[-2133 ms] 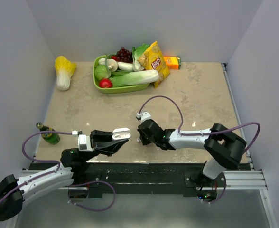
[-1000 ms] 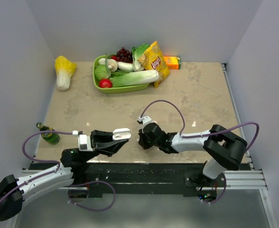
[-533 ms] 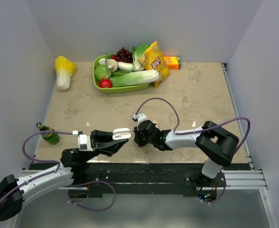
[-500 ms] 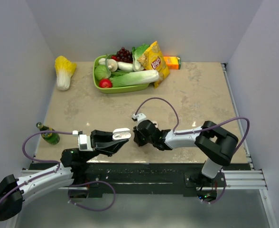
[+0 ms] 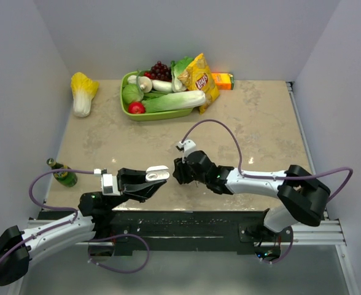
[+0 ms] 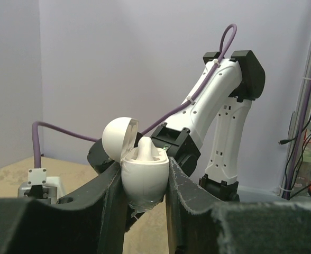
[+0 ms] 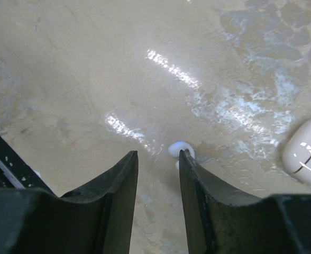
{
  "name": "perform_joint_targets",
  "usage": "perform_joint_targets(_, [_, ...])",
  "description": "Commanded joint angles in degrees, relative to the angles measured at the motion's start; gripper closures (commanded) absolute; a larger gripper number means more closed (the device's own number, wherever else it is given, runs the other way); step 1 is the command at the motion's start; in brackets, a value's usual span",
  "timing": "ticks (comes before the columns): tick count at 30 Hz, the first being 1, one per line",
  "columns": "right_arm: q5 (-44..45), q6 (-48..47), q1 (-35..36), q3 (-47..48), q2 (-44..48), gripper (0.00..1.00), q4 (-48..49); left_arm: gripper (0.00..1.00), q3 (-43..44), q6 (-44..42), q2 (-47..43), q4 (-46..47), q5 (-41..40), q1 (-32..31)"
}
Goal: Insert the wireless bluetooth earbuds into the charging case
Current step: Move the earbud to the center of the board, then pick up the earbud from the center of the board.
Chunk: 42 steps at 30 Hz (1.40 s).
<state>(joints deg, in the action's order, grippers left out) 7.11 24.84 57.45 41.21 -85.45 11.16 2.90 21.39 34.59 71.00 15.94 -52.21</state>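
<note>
My left gripper (image 6: 144, 177) is shut on the charging case (image 6: 145, 180), a white egg-shaped box held upright above the table's front edge. Its lid (image 6: 118, 138) is hinged open, and one white earbud (image 6: 146, 147) stands in it. In the top view the case (image 5: 157, 174) sits just left of my right gripper (image 5: 177, 172). My right gripper (image 7: 156, 154) is open, low over the tabletop, with nothing between its fingers. A second tiny white earbud (image 7: 180, 150) lies on the table, just beyond the tip of the right finger (image 7: 190, 174).
A green bottle (image 5: 62, 174) stands at the left edge. At the back are a green tray (image 5: 130, 112) of vegetables, a cabbage (image 5: 82, 92), a chips bag (image 5: 200, 78) and an orange box (image 5: 223, 80). A white rounded object (image 7: 309, 153) shows at the right wrist view's edge.
My right gripper has gone from shut to open, and its arm has swung its elbow out to the right. The left arm and the case have not moved.
</note>
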Motion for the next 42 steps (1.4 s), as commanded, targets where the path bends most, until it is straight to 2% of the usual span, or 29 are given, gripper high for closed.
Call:
perform_joint_targets(1, [3.7, -1.9, -1.8, 0.5, -0.3, 0.6, -1.9, 1.0, -4.7, -1.6, 0.2, 3.1, -0.6, -0.3])
perform_joint_targets(9, [4.7, -3.7, -2.7, 3.0, -5.8, 0.65, -3.5, 1.0, -4.4, -1.8, 0.0, 2.3, -0.6, -0.3])
perform_joint_targets(29, [4.2, -3.7, -2.9, 3.6, -6.7, 0.64, -1.9, 1.0, -4.7, -1.8, 0.1, 2.7, -0.7, -0.3])
perform_joint_targets(42, [0.7, -3.8, -2.9, 3.2, -9.6, 0.63, -0.6, 1.0, -4.9, -1.7, 0.4, 3.2, -0.7, -0.4])
